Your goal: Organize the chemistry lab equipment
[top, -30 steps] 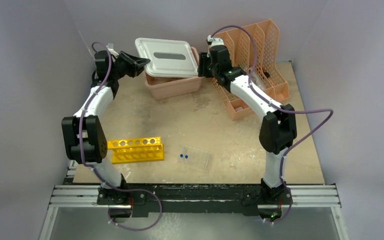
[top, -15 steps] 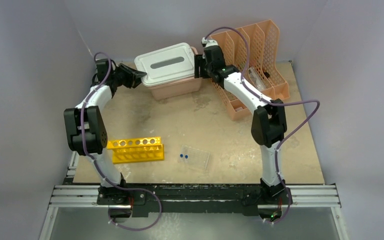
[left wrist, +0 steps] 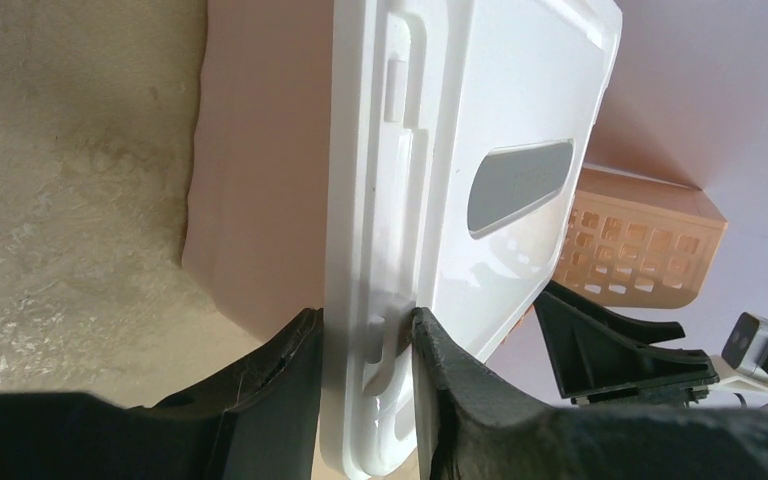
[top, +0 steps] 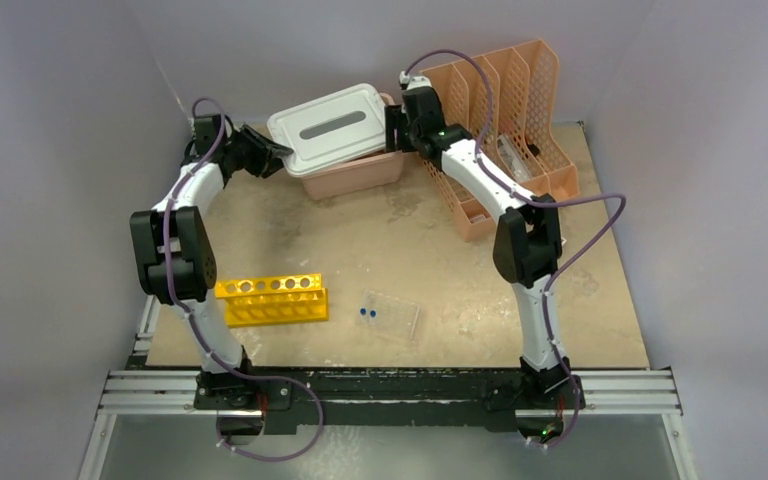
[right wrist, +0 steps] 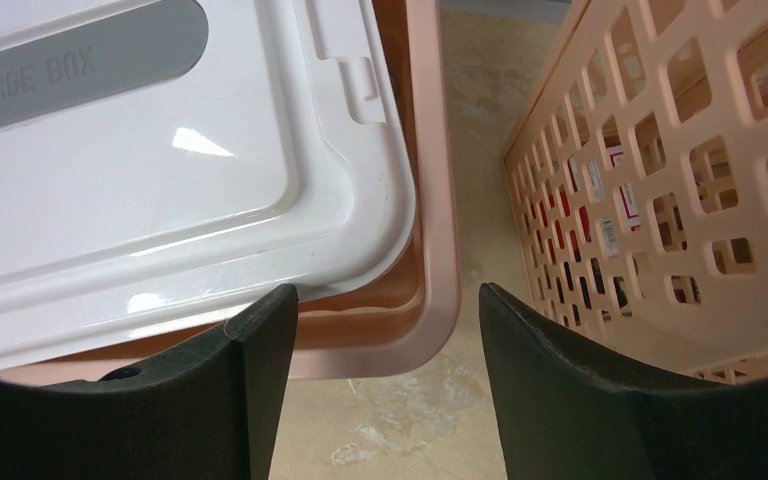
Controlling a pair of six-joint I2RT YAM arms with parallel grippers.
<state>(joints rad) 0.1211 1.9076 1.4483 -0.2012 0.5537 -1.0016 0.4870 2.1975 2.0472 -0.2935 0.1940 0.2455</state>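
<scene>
A yellow test-tube rack [top: 272, 299] stands upright at the near left of the table. A clear plastic tray [top: 392, 316] with two blue-capped vials [top: 366, 313] lies to its right. My left gripper [top: 275, 158] is shut on the left edge of the white-grey lid [top: 332, 128]. The lid sits askew over the pink tub [top: 355, 172]. The left wrist view shows the fingers [left wrist: 365, 320] pinching the lid's rim [left wrist: 480, 120]. My right gripper [top: 393, 128] is open at the tub's right end. In the right wrist view it [right wrist: 388, 295] straddles the tub's corner [right wrist: 430, 200]. Tongs and wire triangle are not visible.
The peach slotted file holder [top: 520, 120] stands at the back right, close beside my right gripper, and also shows in the right wrist view [right wrist: 660, 200]. Grey walls enclose the table on three sides.
The lid has swung and tilted, its left end drawn nearer by my left gripper. My right gripper has shifted left and down beside the tub's right end.
</scene>
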